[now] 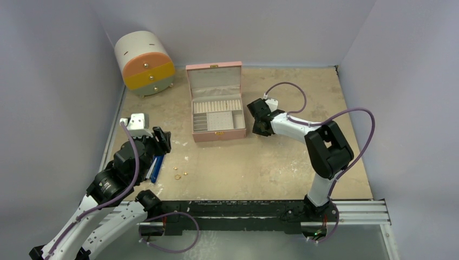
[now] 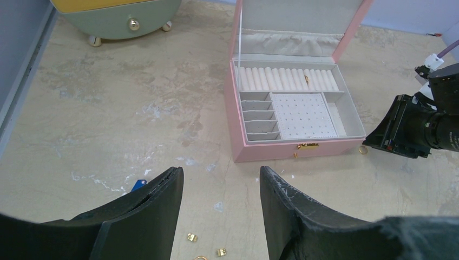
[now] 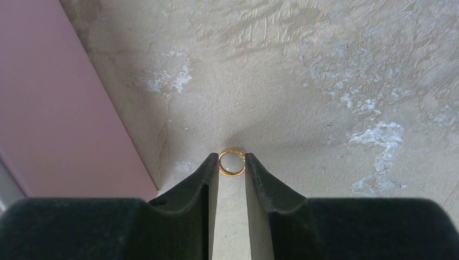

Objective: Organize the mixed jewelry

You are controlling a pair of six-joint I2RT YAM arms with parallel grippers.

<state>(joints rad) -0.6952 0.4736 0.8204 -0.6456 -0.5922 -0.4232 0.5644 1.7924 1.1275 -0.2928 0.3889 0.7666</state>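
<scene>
The left gripper (image 2: 221,170) hangs high over the table with its jaws apart and nothing between them. Below it lie the loose gold pieces (image 2: 191,236), and the blue-handled tool (image 1: 156,168) lies beside them. Farther out, the right gripper (image 3: 232,158) is down at the table with its fingertips still open on either side of a small gold ring (image 3: 231,174). The ring lies flat, just off the right front corner of the open pink jewellery box (image 2: 238,108). The step in hand looks like picking this ring up for the box's ring rolls (image 2: 287,79). The next move probably calls for a firm pinch and a straight lift, so the thin band does not flip out. The ring then has to clear the box wall. At the back stands a round chest of drawers (image 1: 143,62).
</scene>
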